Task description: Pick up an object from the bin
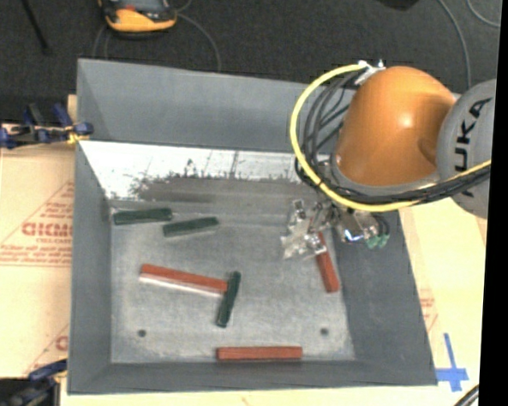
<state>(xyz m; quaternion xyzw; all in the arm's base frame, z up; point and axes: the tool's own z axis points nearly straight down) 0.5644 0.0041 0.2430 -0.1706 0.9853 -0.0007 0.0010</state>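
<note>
My gripper (302, 235) hangs low over the right part of the bin floor, below the arm's orange cover. A short red-brown stick (327, 269) lies slanted right beside it, its upper end reaching up under the gripper's metal parts. Whether the gripper touches or grips that stick I cannot tell. A longer red stick with a pale edge (183, 279) lies left of the gripper in the middle of the floor. Its right end meets a dark green stick (228, 297).
Two more dark green sticks (141, 217) (190, 226) lie at the back left of the floor. Another red-brown stick (258, 353) rests along the front wall. The arm with its cables overhangs the bin's right rear corner.
</note>
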